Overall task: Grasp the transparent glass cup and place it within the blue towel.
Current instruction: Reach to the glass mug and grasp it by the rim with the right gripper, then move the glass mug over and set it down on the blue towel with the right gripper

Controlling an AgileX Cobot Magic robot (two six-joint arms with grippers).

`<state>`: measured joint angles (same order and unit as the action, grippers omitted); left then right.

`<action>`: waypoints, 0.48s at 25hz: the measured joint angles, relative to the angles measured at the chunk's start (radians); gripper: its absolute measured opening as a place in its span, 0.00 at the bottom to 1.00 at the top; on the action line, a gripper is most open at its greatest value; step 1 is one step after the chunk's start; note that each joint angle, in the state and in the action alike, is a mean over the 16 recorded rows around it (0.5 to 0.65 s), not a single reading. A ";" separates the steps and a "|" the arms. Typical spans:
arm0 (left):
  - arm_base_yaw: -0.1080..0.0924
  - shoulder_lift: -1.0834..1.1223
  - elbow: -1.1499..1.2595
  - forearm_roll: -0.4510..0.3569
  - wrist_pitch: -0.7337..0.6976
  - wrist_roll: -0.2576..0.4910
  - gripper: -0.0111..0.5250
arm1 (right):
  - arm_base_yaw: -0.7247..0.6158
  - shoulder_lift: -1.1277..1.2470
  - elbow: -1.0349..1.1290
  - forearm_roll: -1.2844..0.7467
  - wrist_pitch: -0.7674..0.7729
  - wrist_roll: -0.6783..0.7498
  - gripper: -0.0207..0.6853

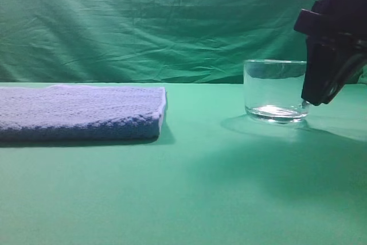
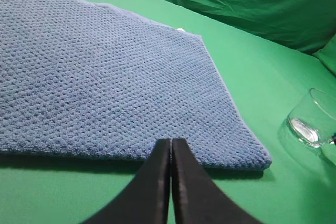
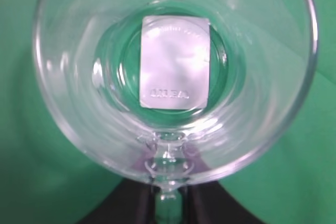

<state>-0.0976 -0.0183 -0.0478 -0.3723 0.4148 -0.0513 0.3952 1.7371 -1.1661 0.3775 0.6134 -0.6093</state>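
The transparent glass cup (image 1: 274,91) stands upright on the green table at the right, apart from the blue towel (image 1: 80,110), which lies flat at the left. My right gripper (image 1: 312,98) comes down at the cup's right side. In the right wrist view I look down into the cup (image 3: 173,72), and my right gripper (image 3: 169,203) is shut on its handle (image 3: 169,182). My left gripper (image 2: 171,148) is shut and empty, hovering at the near edge of the towel (image 2: 105,77). The cup (image 2: 314,121) shows at the right edge of that view.
A wrinkled green cloth backdrop (image 1: 143,21) hangs behind the table (image 1: 189,193). A white label (image 3: 175,62) is stuck to the cup's base. Bare green table lies between towel and cup.
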 joint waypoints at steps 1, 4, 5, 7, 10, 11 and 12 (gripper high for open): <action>0.000 0.000 0.000 0.000 0.000 0.000 0.02 | 0.016 0.013 -0.037 0.005 0.004 0.000 0.18; 0.000 0.000 0.000 0.000 0.000 0.000 0.02 | 0.073 0.066 -0.163 0.012 0.013 -0.001 0.18; 0.000 0.000 0.000 0.000 0.000 0.000 0.02 | 0.095 0.089 -0.208 0.014 0.015 -0.001 0.18; 0.000 0.000 0.000 0.000 0.000 0.000 0.02 | 0.140 0.142 -0.302 0.015 0.019 -0.001 0.18; 0.000 0.000 0.000 0.000 0.000 0.000 0.02 | 0.207 0.240 -0.447 0.017 0.027 -0.002 0.18; 0.000 0.000 0.000 0.000 0.000 0.000 0.02 | 0.227 0.277 -0.494 0.018 0.031 -0.002 0.18; 0.000 0.000 0.000 0.000 0.000 0.000 0.02 | 0.247 0.313 -0.540 0.018 0.035 -0.002 0.18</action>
<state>-0.0976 -0.0183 -0.0478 -0.3723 0.4148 -0.0513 0.6422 2.0503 -1.7060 0.3954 0.6479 -0.6111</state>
